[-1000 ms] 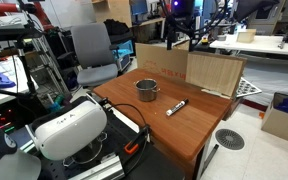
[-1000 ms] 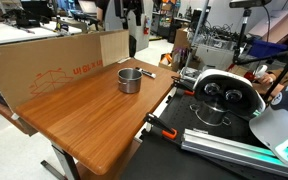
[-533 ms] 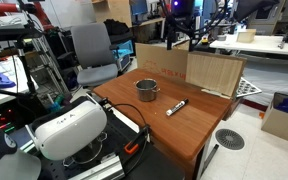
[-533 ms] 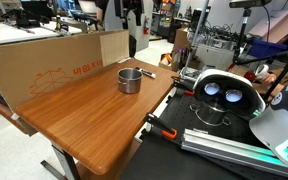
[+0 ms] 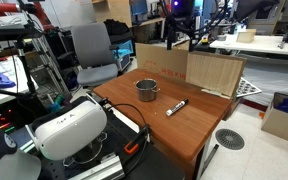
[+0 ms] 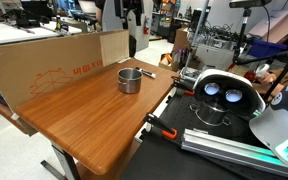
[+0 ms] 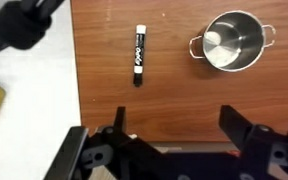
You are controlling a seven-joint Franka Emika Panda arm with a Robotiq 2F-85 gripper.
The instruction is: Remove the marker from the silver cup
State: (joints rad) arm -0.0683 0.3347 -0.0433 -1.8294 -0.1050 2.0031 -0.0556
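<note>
The silver cup stands upright on the wooden table, and nothing shows inside it. The marker, black and white, lies flat on the table to the left of the cup and apart from it. Both exterior views show the cup and the marker beside it. My gripper is open and empty, high above the table's edge, short of both things.
A cardboard box lines the table's far side. An office chair stands behind the table. The white VR headset and black cables with an orange clamp sit at the near edge.
</note>
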